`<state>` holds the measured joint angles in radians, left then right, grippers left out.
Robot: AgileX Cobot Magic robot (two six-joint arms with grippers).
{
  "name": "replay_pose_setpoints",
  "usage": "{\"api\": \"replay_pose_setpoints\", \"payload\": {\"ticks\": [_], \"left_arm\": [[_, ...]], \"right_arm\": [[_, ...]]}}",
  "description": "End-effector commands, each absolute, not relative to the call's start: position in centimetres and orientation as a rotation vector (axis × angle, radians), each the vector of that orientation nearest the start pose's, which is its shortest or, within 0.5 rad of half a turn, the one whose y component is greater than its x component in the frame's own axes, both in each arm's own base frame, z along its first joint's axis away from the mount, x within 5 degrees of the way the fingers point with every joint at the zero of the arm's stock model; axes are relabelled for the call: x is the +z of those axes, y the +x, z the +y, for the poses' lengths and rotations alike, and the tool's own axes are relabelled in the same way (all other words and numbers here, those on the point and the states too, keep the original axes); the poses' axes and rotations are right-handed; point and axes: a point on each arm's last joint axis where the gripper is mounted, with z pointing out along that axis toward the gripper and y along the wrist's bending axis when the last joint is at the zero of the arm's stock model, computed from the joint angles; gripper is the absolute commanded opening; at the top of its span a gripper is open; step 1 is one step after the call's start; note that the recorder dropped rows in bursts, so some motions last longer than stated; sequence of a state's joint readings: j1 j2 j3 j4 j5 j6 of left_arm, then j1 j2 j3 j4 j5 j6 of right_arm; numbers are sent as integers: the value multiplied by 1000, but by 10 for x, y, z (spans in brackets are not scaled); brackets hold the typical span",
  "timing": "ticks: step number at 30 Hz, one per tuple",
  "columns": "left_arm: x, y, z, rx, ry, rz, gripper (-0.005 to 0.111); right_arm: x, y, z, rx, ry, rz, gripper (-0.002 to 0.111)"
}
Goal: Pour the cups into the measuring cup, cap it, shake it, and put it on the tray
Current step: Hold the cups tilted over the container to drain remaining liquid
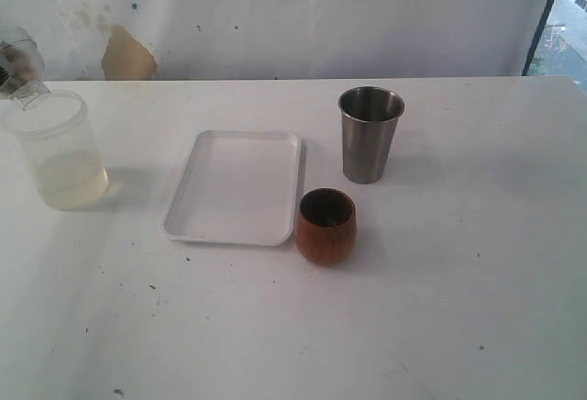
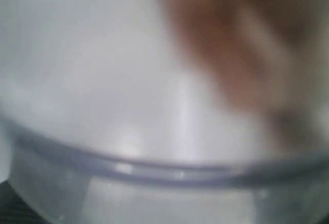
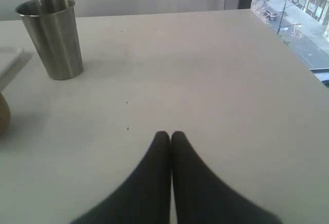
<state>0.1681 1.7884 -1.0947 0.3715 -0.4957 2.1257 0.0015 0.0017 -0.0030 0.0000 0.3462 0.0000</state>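
Observation:
The measuring cup (image 1: 55, 157), a translucent plastic container with an open top and pale yellowish liquid at the bottom, is at the table's far left. My left gripper (image 1: 23, 83) is at its rim and seems to hold something, with its fingers wide apart. The left wrist view is filled by the blurred cup (image 2: 154, 193), and only a bit of the fingers shows at the bottom corners. The steel tumbler (image 1: 370, 134) (image 3: 51, 36) and the brown wooden cup (image 1: 325, 227) (image 3: 2, 115) stand right of the white tray (image 1: 237, 231). My right gripper (image 3: 170, 135) is shut and empty over bare table, apart from both cups.
The tray lies between the measuring cup and the two cups, with nothing on it. A white wall with a tan patch (image 1: 127, 56) runs behind the table. A window (image 3: 288, 8) lies beyond the table's right edge.

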Motion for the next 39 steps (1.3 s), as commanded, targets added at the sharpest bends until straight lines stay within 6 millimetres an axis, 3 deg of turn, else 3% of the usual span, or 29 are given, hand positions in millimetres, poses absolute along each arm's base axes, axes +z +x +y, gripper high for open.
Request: {"api": "replay_pose_setpoints", "payload": {"ticks": [1, 12, 39], "left_arm": [[267, 402, 49, -2361, -2601, -881, 0], [266, 402, 48, -2347, -2618, -826, 0], [264, 402, 50, -2311, -2620, -886, 0]], "right_arm": [[182, 54, 0, 5, 4, 1826, 0], [182, 54, 0, 5, 4, 1826, 0], [182, 54, 0, 6, 2, 1826, 0]]}}
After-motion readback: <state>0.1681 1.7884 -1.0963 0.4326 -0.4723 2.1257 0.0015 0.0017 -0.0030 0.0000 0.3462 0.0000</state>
